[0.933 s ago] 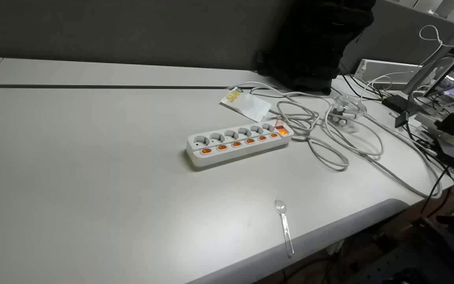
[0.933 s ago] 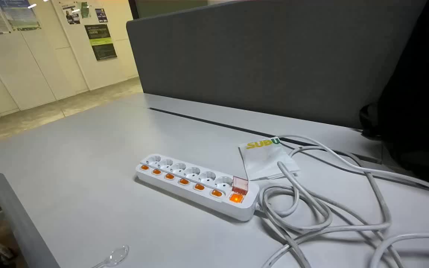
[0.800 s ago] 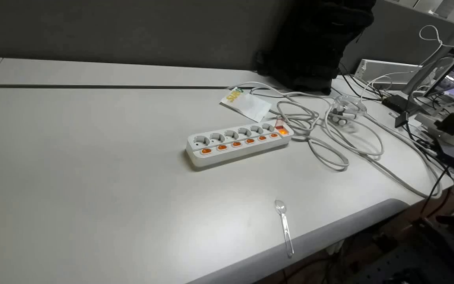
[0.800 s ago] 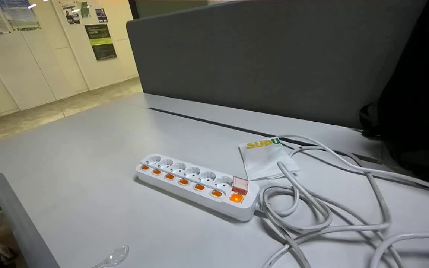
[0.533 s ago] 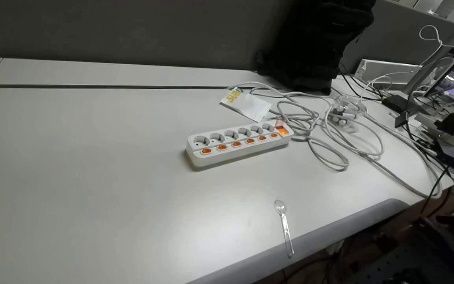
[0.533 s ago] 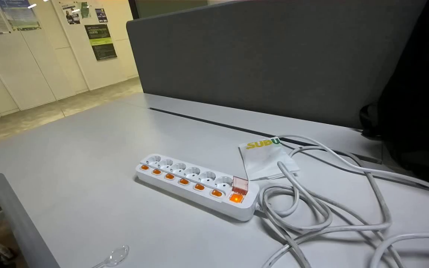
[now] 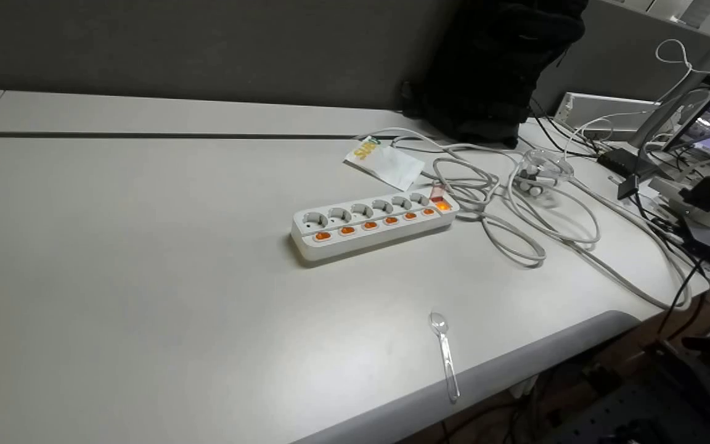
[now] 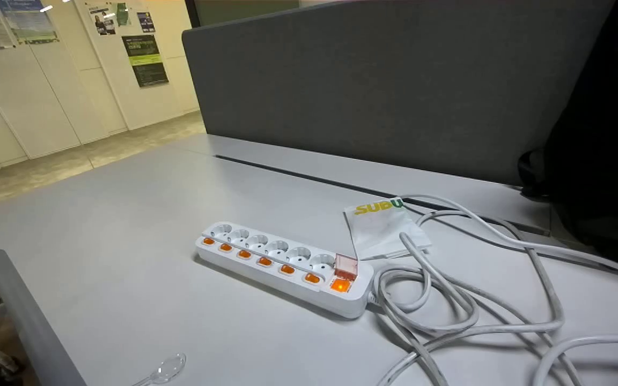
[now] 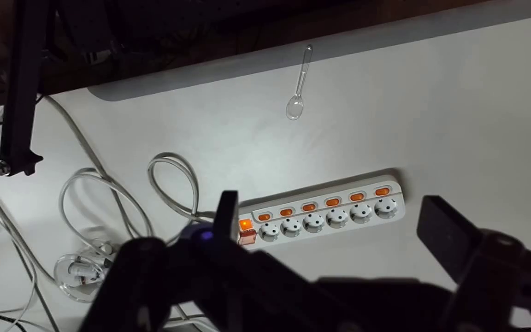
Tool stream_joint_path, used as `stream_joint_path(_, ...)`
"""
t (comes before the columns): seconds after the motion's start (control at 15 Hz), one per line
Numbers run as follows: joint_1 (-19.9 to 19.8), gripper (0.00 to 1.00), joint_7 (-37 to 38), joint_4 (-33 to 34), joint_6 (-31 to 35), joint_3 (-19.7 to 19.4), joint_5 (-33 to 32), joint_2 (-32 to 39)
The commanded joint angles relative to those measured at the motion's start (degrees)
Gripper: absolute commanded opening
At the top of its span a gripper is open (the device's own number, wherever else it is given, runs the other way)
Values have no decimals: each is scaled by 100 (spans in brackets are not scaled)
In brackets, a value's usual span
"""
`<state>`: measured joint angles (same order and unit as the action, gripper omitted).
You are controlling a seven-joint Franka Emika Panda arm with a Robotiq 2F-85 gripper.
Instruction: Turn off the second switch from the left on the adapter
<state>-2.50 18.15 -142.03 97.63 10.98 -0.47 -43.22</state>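
The adapter (image 7: 376,237) lay flat on the desk (image 7: 145,246), with its cord (image 8: 412,248) looped beside one end, where the main switch (image 8: 340,285) glowed in front of its raised reddish cover (image 8: 346,266). The fingers (image 9: 449,237) were spread wide with nothing between them in the wrist view and were out of both exterior views, so they presumably hung well apart from the adapter, the pressing not yet begun. Taking left as both exterior views gave it, the second switch from the left (image 7: 347,230) sat toward the end away from the cord; in the wrist view the order ran the other way, making it second from the right. Whether it was on or off could not be told. The adapter looked like hard, smooth plastic, stiff and fairly light, liable to slide if pushed at an angle and best held across its width. The small, low-set switch called for pressing rather than gripping: bringing the fingers together and pushing straight down on one half seemed best. It would probably resist, then snap over, and too broad a contact could catch the end switch (image 7: 323,236) just beside it.
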Motion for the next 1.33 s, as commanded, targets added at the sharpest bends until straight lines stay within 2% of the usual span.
stream_joint_path(0.0,30,100,119,11,62,-28,-108,61)
stream_joint_path(0.33,-136,100,346,-30,739,152,-686,695)
stream_joint_path(0.6,-181,100,685,-16,1249,331,-1188,1548)
stream_joint_path(0.67,-167,75,757,-3,1368,355,-1318,1761)
stream_joint_path(0.73,-146,74,841,5,1509,377,-1453,1991)
stream_joint_path(0.8,-136,68,938,21,1654,392,-1587,2202)
stream_joint_path(1.27,-50,19,1506,232,2397,205,-2492,3652)
